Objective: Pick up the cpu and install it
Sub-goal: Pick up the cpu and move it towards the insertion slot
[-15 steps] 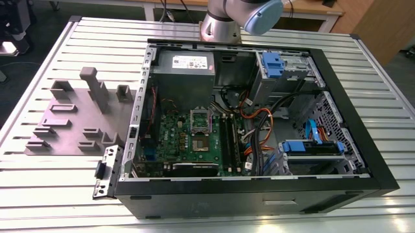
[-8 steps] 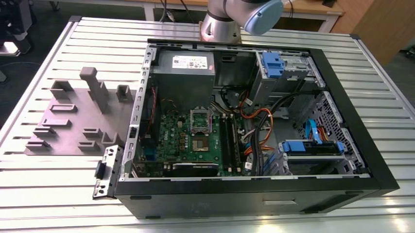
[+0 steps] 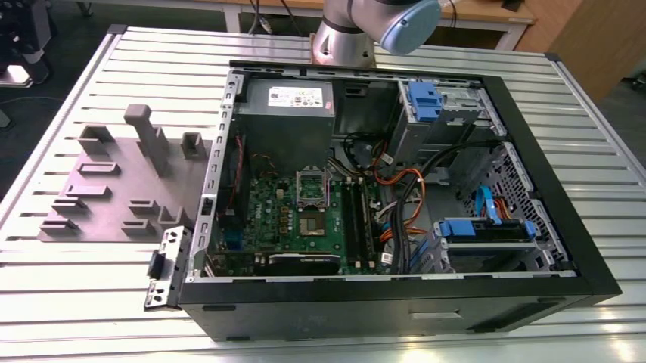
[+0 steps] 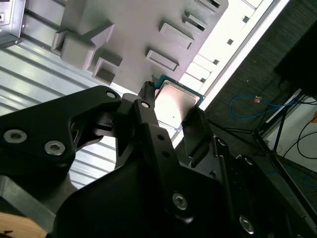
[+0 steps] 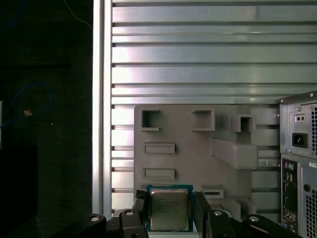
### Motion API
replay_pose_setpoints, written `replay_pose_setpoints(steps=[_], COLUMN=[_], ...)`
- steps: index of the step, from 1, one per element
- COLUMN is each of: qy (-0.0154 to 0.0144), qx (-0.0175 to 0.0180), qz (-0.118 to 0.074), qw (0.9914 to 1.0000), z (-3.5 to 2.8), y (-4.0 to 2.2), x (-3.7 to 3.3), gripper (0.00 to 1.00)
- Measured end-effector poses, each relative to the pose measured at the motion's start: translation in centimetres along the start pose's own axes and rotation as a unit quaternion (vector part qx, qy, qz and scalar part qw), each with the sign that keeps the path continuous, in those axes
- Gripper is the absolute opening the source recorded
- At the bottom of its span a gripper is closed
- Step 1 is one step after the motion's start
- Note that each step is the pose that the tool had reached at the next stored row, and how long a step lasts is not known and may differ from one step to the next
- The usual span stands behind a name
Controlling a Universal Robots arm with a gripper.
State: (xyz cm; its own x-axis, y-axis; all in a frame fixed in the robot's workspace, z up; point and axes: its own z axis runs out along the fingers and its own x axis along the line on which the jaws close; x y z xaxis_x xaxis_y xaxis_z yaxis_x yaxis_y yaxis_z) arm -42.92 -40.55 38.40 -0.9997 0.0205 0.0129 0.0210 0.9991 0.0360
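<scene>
First wrist view puts the gripper [image 5: 171, 215] nearest. Its two black fingers [image 5: 141, 218] pinch the cpu [image 5: 169, 208] by two opposite edges. The chip looks flat, shiny side up, and it hangs high over the grey tray [image 5: 198, 148] with its little pockets. In the second wrist view the cpu [image 4: 176, 99] sits between the fingertips too, well clear of the tray.

Under the tray lies the ribbed metal table [image 5: 198, 64]. The computer case [image 5: 297, 139] stands just beside the tray. In the exterior view the case is open on top. The green motherboard [image 3: 268, 215] and its socket [image 3: 309, 221] lie far down inside.

I think a good carry keeps the chip level, squeezes it gently, and goes well over the case wall.
</scene>
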Motion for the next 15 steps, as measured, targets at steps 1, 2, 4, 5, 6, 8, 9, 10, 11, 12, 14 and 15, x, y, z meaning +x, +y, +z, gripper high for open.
replay_pose_setpoints(steps=[1,2,4,5,6,8,9,10,11,12,14,15], qy=[0.0000,0.0000,0.0001,0.0000,0.0000,0.0000,0.0001,0.0000,0.0000,0.0000,0.0000,0.0000], qx=[0.0000,0.0000,0.0000,0.0000,0.0000,0.0000,0.0001,0.0000,0.0000,0.0000,0.0001,0.0001], qz=[0.000,0.000,0.000,0.000,0.000,0.000,0.000,0.000,0.000,0.000,0.000,0.000], qw=[1.00000,1.00000,1.00000,1.00000,1.00000,1.00000,1.00000,1.00000,1.00000,1.00000,1.00000,1.00000], z=[0.00,-0.01,-0.01,-0.01,0.00,-0.01,-0.01,-0.01,-0.01,-0.01,-0.01,-0.01], y=[0.00,0.00,0.00,0.00,0.00,0.00,0.01,0.01,0.01,0.01,0.01,0.01], x=[-0.02,-0.05,-0.12,-0.16,-0.16,-0.19,-0.21,-0.23,-0.28,-0.32,-0.45,-0.51], gripper=[0.47,0.47,0.47,0.47,0.47,0.47,0.47,0.47,0.47,0.47,0.47,0.47])
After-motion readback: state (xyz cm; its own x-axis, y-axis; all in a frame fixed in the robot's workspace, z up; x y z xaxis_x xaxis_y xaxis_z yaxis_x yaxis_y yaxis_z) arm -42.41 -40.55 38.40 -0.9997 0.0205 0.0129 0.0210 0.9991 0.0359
